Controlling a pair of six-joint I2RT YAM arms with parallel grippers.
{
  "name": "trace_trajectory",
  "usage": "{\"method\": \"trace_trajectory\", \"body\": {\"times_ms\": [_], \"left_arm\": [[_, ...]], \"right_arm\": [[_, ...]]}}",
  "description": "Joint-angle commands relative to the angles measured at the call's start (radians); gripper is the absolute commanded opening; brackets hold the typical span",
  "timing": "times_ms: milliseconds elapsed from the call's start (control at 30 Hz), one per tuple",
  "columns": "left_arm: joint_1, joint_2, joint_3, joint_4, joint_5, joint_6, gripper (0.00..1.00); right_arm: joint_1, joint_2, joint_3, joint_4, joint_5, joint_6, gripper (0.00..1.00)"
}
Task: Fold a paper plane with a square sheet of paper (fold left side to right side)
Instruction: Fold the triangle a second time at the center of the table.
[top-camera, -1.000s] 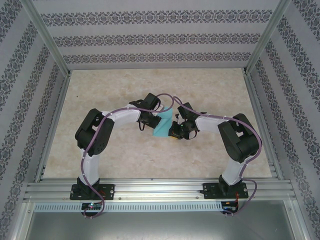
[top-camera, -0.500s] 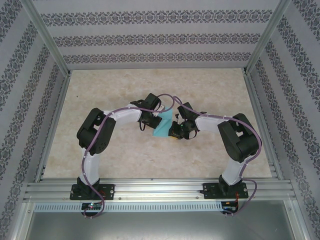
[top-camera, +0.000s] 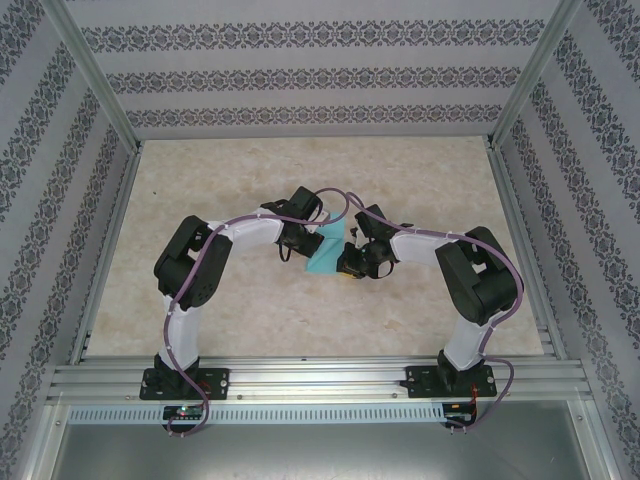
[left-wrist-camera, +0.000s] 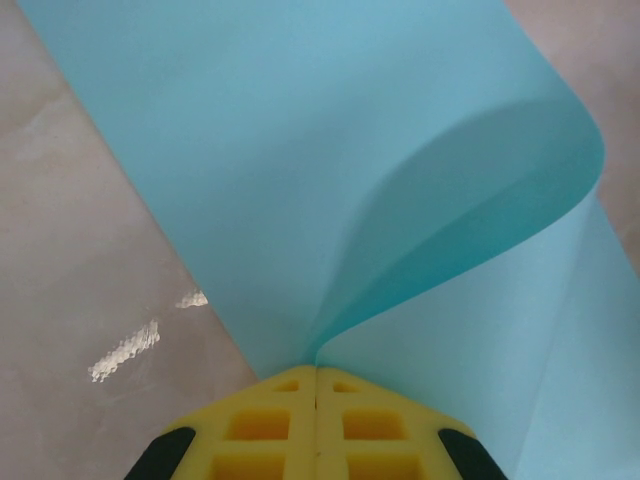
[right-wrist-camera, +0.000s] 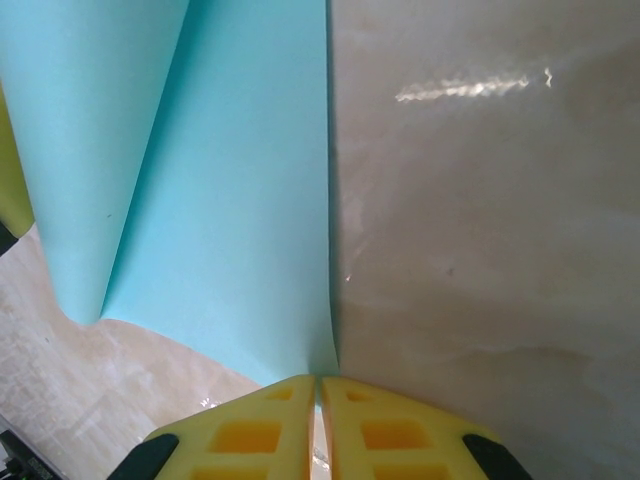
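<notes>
**Overhead view.** A pale marbled table (top-camera: 250, 170) is shown, enclosed by patterned walls (top-camera: 320, 60). The left arm (top-camera: 190, 270) and the right arm (top-camera: 475, 280) are bent inward from their bases at 7 and 5 o'clock, so that both wrists are brought together near the table's centre. Between them the square sheet of paper (top-camera: 325, 252) is seen, teal-blue, curled rather than lying flat. The left gripper (top-camera: 300, 240) is placed at the sheet's 10 o'clock side and the right gripper (top-camera: 350, 265) at its 4 o'clock side.

**Left wrist view.** The yellow fingers (left-wrist-camera: 260, 425) are pressed together, and the sheet is pinched in their seam. From there one layer is spread toward 11 o'clock, while another is bowed into a rounded loop toward 2 o'clock.

**Right wrist view.** The fingers (right-wrist-camera: 250, 435) are slightly parted at the sheet's edge, which runs straight up to 12 o'clock. The paper is spread from it toward 10 o'clock above the table.
</notes>
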Motion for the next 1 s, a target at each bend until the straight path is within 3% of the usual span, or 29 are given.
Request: {"method": "trace_trajectory", "body": {"times_ms": [0, 167, 400, 967], "left_arm": [[0.013, 0.027, -0.007, 0.005, 0.004, 0.011, 0.00], [0.013, 0.026, -0.017, 0.009, 0.006, 0.011, 0.00], [0.014, 0.024, -0.015, 0.013, -0.005, 0.008, 0.00], [0.014, 0.006, 0.002, -0.002, -0.019, 0.017, 0.00]], "right_arm": [[-0.003, -0.018, -0.009, 0.000, 0.006, -0.005, 0.14], [-0.061, -0.090, -0.036, 0.115, -0.089, 0.058, 0.18], [-0.047, -0.042, -0.021, 0.168, -0.099, 0.101, 0.18], [-0.008, 0.076, -0.021, 0.055, 0.001, 0.064, 0.17]]}}
